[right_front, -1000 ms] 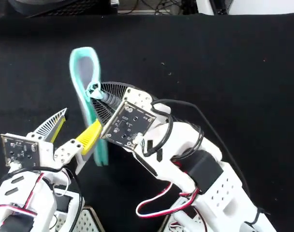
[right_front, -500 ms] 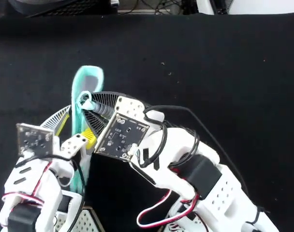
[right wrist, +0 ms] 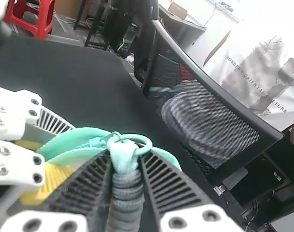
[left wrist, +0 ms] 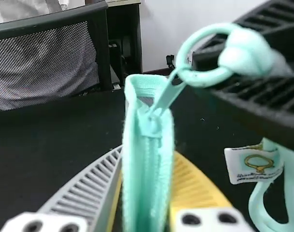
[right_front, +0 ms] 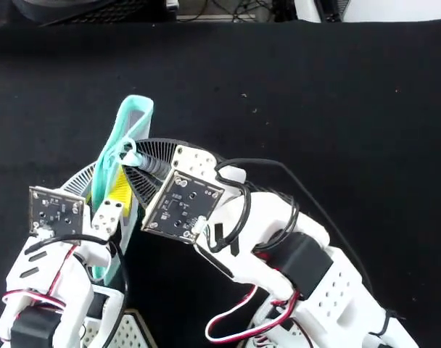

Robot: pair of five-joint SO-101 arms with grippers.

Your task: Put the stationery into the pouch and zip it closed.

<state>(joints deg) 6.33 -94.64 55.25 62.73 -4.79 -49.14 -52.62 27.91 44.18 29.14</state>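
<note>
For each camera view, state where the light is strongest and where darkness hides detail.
High view: the black table swallows shadows; the white arms are bright. Left wrist view: the white wall is brightest; the pouch is evenly lit. Right wrist view: the room beyond the mesh chair is washed out; the zipper pull sits between dark jaws.

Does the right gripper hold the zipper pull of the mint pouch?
Yes, the right gripper is shut on the zipper pull of the mint pouch, and the pull's ring sticks out beyond the grip.
</note>
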